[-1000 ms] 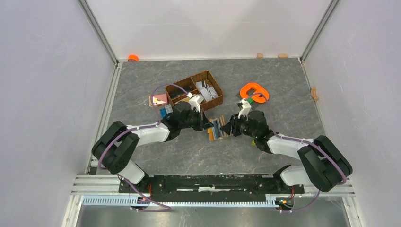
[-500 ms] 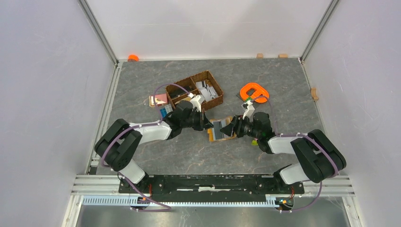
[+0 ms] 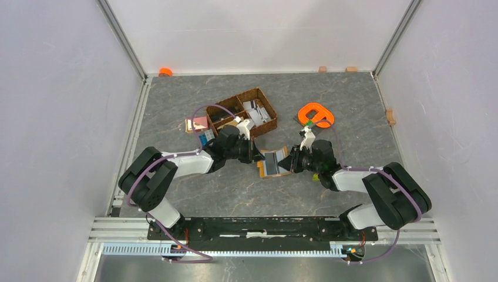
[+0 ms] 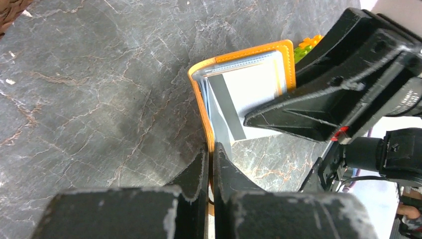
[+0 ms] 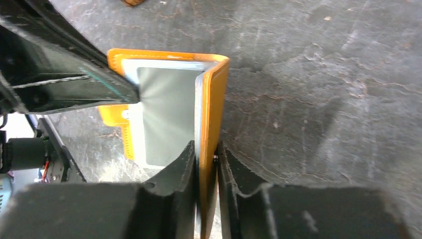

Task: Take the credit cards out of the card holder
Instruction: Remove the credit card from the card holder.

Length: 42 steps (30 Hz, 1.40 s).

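The mustard-orange card holder (image 3: 273, 163) stands open in a V on the table between my two grippers. My left gripper (image 4: 211, 152) is shut on the orange edge of its left flap. My right gripper (image 5: 206, 152) is shut on the right flap (image 5: 219, 99), pinching the orange cover and a thin pale layer inside it. A grey credit card (image 5: 164, 114) shows in the holder's inner pocket, and the left wrist view shows a white card with a dark grey stripe. From above, the left gripper (image 3: 258, 156) and the right gripper (image 3: 288, 161) face each other.
A brown wicker basket (image 3: 265, 111) holding several cards stands behind the left gripper. An orange plastic ring (image 3: 315, 113) lies behind the right arm. Pink and blue cards (image 3: 199, 126) lie left of the basket. A small green-yellow object (image 3: 316, 175) sits under the right arm.
The right gripper moved down at the holder's right flap and closed on it; that flap now stands up. The left gripper kept its hold and stayed put.
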Motion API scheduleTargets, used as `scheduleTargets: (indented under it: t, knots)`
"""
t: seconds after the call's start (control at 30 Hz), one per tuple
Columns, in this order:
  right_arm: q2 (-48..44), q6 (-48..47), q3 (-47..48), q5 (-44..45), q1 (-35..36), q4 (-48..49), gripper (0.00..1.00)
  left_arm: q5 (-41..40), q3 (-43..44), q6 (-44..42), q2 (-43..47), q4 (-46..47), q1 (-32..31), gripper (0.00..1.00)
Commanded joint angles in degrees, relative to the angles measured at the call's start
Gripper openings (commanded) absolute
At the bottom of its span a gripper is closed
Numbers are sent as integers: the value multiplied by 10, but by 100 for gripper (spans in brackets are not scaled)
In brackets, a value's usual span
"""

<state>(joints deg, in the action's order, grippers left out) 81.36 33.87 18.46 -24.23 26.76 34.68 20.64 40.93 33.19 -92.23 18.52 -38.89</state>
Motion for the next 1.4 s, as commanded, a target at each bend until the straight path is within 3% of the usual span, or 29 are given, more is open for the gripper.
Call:
scheduleTargets:
  t: [0.0,0.07,0.2,0.3,0.37,0.43,0.5,0.6,0.73,0.9,1.37]
  knots:
    - [-14,-4,18,15,2,-9,11,61,0,36,-9,45,12,4]
    - [-16,5,12,8,1,3,1,88,-16,58,-10,90,18,16]
    - [-18,23,1,-8,-1,33,0,110,-23,72,-17,119,21,48]
    - [-19,29,-3,-14,-1,45,0,114,-19,75,-29,116,21,58]
    - [-22,29,-4,-13,0,45,0,114,-9,73,-42,101,22,59]
    - [-28,26,-6,-9,-1,45,0,117,-2,74,-54,95,22,55]
    - [-33,23,-7,-8,0,45,0,123,3,76,-62,95,22,46]
    - [-40,17,-9,-2,0,44,0,127,6,76,-62,96,22,20]
    - [-48,8,-12,12,-1,40,4,124,2,72,-50,96,23,2]
    - [-75,-12,-15,47,-2,18,13,116,-7,67,-31,100,24,2]
    - [-167,-62,-36,142,-3,-17,18,73,-50,45,56,112,24,2]
